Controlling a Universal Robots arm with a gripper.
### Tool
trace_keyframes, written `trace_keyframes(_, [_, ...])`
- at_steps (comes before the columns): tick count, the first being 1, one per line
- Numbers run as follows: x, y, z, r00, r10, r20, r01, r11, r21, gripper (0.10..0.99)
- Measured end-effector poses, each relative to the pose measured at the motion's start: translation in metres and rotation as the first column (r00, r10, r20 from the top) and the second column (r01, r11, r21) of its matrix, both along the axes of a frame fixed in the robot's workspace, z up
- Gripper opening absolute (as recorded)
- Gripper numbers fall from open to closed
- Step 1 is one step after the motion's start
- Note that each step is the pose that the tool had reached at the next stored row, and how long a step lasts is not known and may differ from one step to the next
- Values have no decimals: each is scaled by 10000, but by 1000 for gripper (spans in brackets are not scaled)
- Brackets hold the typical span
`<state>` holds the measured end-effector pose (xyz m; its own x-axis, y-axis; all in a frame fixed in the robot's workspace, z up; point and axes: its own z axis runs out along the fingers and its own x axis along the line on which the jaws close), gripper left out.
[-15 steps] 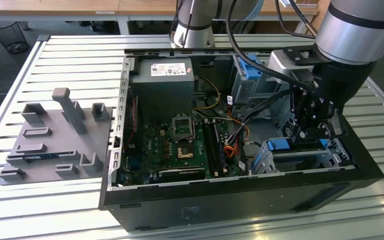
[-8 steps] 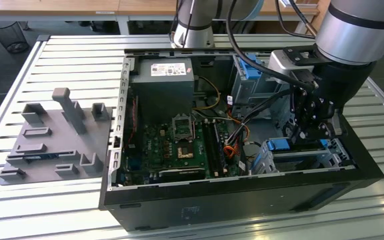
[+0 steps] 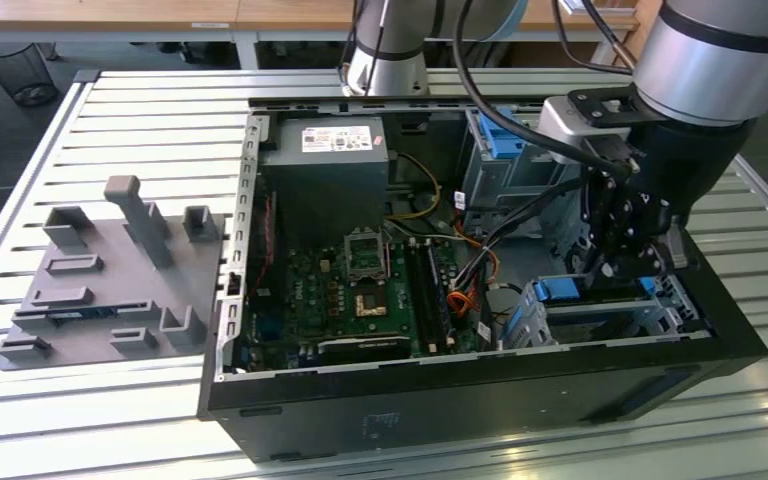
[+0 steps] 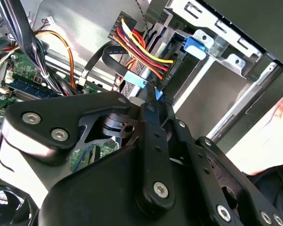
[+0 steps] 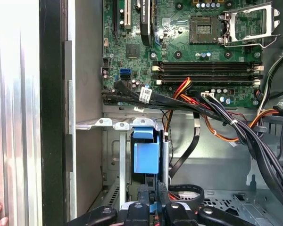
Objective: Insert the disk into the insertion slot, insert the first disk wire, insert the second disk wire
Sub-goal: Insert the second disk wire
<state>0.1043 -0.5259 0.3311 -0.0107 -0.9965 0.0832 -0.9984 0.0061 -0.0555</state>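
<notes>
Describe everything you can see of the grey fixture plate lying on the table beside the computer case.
The grey fixture plate is a matt, uniformly grey piece that looks like moulded or printed plastic. It has a flat base with several raised parts: low brackets and blocks along its edges, short upright posts, and one taller post near the middle that leans. It lies flat on the slatted metal table, at the exterior view's left of the open black computer case. Its near edge comes close to the case, but contact cannot be judged.
</notes>
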Motion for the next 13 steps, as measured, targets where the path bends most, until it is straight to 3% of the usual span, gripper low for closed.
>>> trace_keyframes(9, [0, 0, 82, 10000, 0, -18, 0, 10000, 1, 204])
trace_keyframes(11, [1, 0, 88, 10000, 0, -18, 0, 10000, 1, 106])
trace_keyframes(13, [1, 0, 102, 10000, 0, -20, 0, 10000, -3, 106])
